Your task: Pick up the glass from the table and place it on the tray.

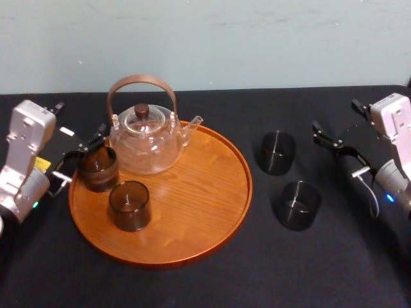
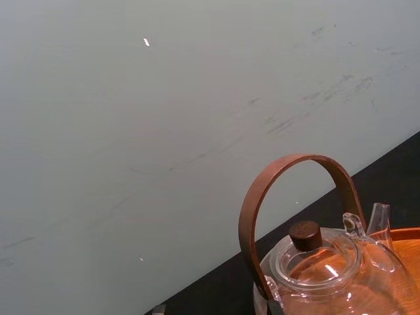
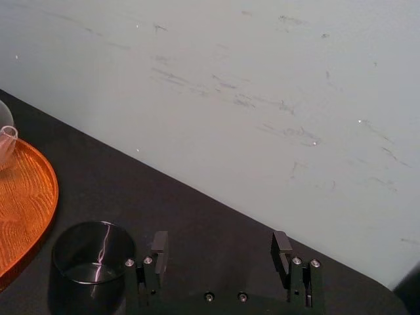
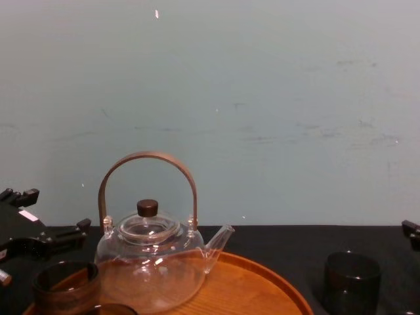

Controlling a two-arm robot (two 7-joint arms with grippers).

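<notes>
The right gripper, fingers spread, is at 3 o'clock from the far glass, apart from it. This glass and the near glass stand on the table, at 3 o'clock of the tray. The left gripper is at the tray's 9 o'clock; it is open.

The tray is coloured orange-brown, and wavy wood grain is seen across it. The teapot is of clear glass; its arched handle is brown and its lid knob darker brown. The glass is tinted smoky dark grey-brown, as are the second glass and the third glass. The same tint is carried by the fourth glass. The table is covered in plain black. The wall is painted pale blue-green and marked with faint dark scuffs. The left tool and right tool are black.
</notes>
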